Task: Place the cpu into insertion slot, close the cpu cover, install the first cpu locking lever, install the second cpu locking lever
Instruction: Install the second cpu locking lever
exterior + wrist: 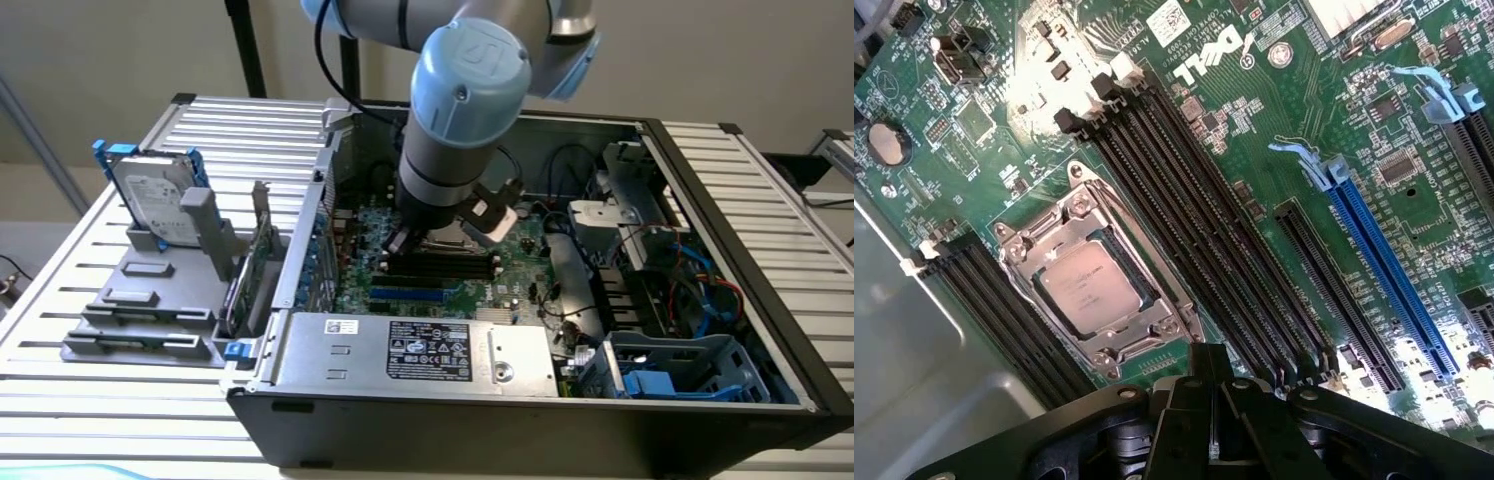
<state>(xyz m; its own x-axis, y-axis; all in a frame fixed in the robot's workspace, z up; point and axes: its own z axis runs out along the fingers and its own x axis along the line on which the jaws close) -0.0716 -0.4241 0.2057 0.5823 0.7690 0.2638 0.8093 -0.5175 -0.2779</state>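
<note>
cpu [1091, 290]: a small flat square chip with a pale silvery face, seated in the insertion slot [1116, 352] on the green motherboard [1274, 150], between two banks of long black memory slots [1194, 220].
cpu cover [1059, 225]: a thin silvery frame lying down around the chip, whose face shows through its window; it appears closed, though whether the levers are latched is hard to tell.
Handling: the chip is likely light, rigid and fragile, best held by its edges; the cover is thin stiff sheet metal, best pushed on its rim.
gripper [1214, 420]: its black fingers are closed together and hold nothing; it hangs just off the socket's edge, near the ends of the memory slots.
Arm pose: in the exterior view the arm [461, 110] reaches down into the open computer case [534, 415], wrist tilted over the middle of the board.
Case interior: power supply [414, 350] along the near wall.
</note>
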